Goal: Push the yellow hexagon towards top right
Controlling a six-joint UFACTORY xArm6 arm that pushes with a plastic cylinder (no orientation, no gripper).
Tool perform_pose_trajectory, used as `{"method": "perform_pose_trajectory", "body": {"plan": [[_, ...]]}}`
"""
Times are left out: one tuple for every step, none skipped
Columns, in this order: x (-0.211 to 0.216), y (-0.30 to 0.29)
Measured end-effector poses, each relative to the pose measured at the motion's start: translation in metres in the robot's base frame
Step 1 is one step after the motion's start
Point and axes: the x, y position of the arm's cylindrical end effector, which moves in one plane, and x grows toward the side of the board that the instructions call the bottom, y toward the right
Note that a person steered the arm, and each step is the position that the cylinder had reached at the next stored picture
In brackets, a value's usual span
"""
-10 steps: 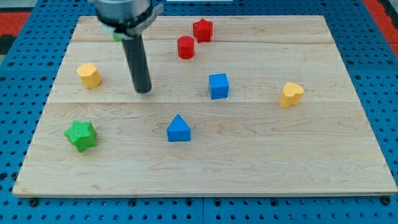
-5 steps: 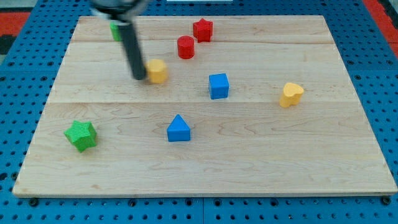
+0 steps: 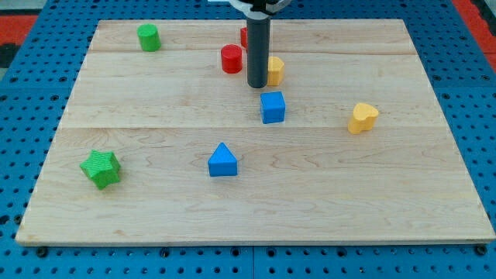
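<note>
The yellow hexagon point(image 3: 276, 70) sits in the upper middle of the board, just above the blue cube point(image 3: 272, 107). My tip point(image 3: 256, 84) touches the hexagon's left side, a little below its middle. The rod rises straight up from there and hides most of the red star point(image 3: 244, 36) behind it. The red cylinder point(image 3: 231, 59) stands just left of the rod.
A green cylinder point(image 3: 149, 36) is at the top left. A yellow heart point(image 3: 362, 118) lies at the right. A blue triangle point(image 3: 222, 160) is below centre and a green star point(image 3: 101, 168) at the lower left. The wooden board point(image 3: 434, 186) lies on a blue pegboard.
The yellow hexagon has slid from the board's left side to the upper middle, rightwards and slightly up, with my tip behind it. The rod has uncovered the green cylinder and now covers the red star.
</note>
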Motion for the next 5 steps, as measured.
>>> {"method": "perform_pose_trajectory", "body": {"plan": [[-0.009,-0.004],[-0.036,0.017],[-0.039,0.062],[-0.066,0.091],[-0.083,0.098]]}}
